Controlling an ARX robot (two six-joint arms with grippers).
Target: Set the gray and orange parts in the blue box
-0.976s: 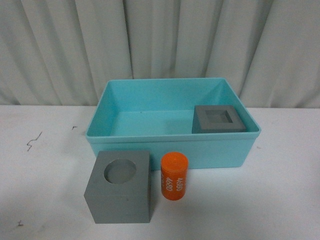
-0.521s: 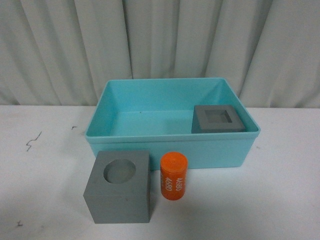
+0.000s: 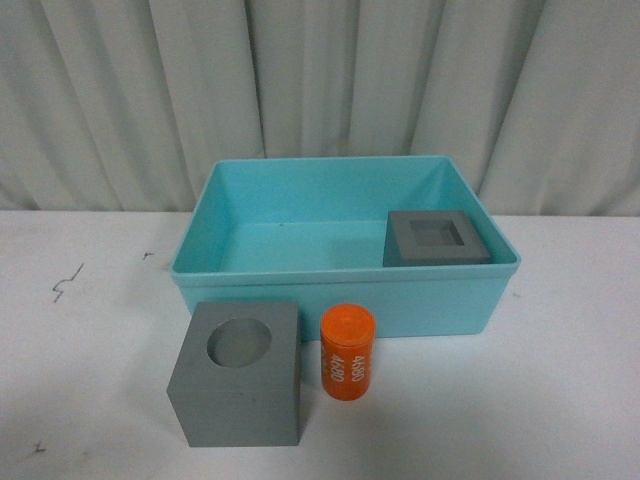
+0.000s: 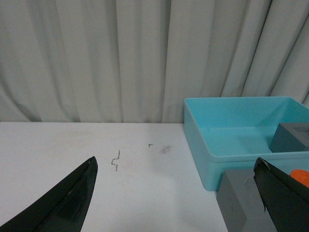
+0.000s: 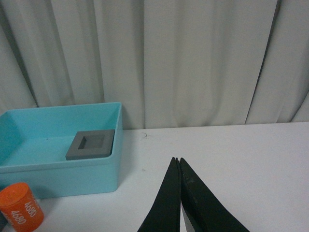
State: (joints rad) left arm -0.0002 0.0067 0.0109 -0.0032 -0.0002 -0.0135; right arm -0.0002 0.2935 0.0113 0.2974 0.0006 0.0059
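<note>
A white table [image 3: 560, 400] carries a turquoise box [image 3: 340, 300]. At the box's 7 o'clock stands a gray cube [image 3: 240, 400] with a round recess. Just beside the cube, at the box's 6 o'clock, is an upright orange cylinder [image 3: 346, 352]. Small dark marks [image 3: 66, 283] lie at 9 o'clock.

From the front, the near wall of the large light turquoise plastic bin [image 3: 345, 290] hides the lower part of the matte gray cube with a square recess [image 3: 437, 238] inside it. In the left wrist view the picture's edge cuts off one end of the bin and part of that cube. The matte gray cube with a round recess [image 4: 236, 198], just in front of the bin, is cropped and partly covered by a finger of the left gripper [image 4: 176, 162], behind which only a sliver of the small orange cylinder [image 4: 300, 175] shows. In the right wrist view bin and cylinder are cropped, and the fingers of the right gripper [image 5: 176, 159] run off the edge.
</note>
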